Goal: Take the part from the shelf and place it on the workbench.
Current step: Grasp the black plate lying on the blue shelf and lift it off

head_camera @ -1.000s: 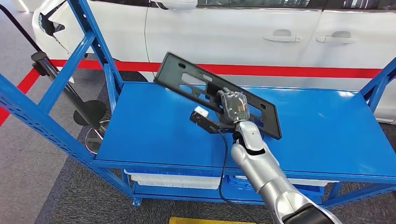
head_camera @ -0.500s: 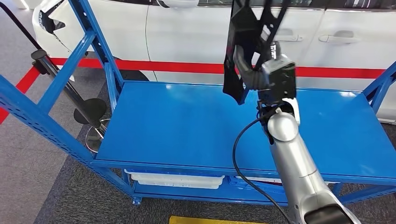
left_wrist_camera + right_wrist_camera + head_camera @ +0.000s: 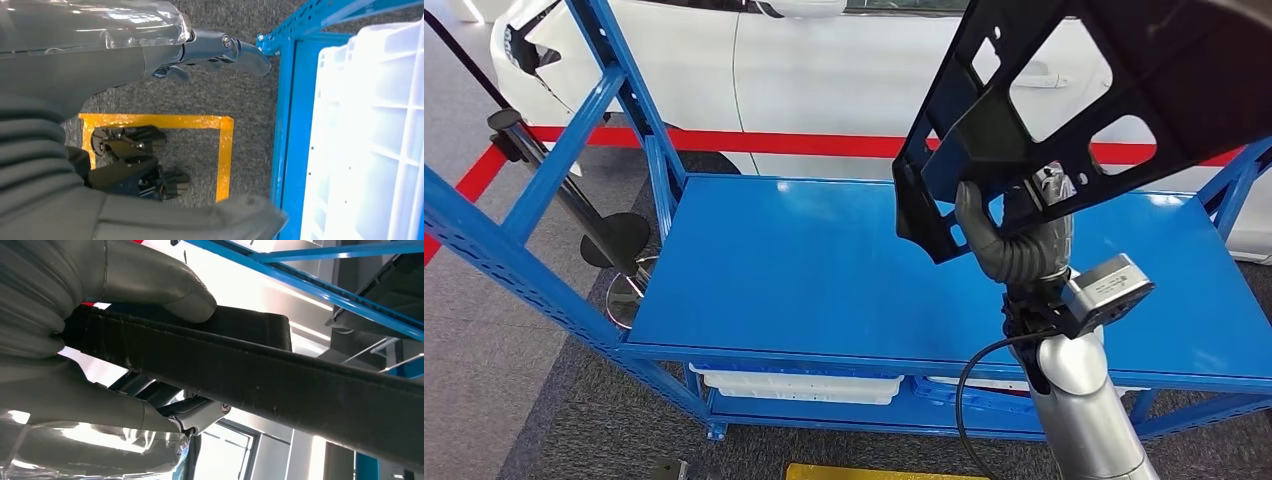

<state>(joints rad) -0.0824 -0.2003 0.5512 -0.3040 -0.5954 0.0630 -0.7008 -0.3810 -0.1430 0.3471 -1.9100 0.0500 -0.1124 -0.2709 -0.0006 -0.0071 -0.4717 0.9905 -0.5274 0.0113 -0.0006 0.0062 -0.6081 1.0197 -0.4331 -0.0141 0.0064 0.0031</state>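
A flat black plastic part [image 3: 1074, 95] with several cut-outs is lifted high above the blue shelf [image 3: 804, 260], close to the head camera and tilted. My right hand [image 3: 1014, 240] grips it at its lower edge, thumb on one face and fingers behind. In the right wrist view the thick grey thumb [image 3: 165, 287] presses on the part's black edge [image 3: 260, 375]. My left hand [image 3: 220, 47] hangs beside the shelf frame, fingers apart, holding nothing.
The blue shelf top is bare, with blue uprights [image 3: 639, 110] at its left and right ends. White bins [image 3: 799, 385] sit on the lower level; one white bin [image 3: 370, 140] is near my left hand. A white car [image 3: 854, 70] stands behind. Yellow floor tape [image 3: 220, 145] marks the carpet.
My right hand has lifted the black part off the shelf top, swung it upright, then raised it further toward the camera and to the right. The shelf top is left bare.
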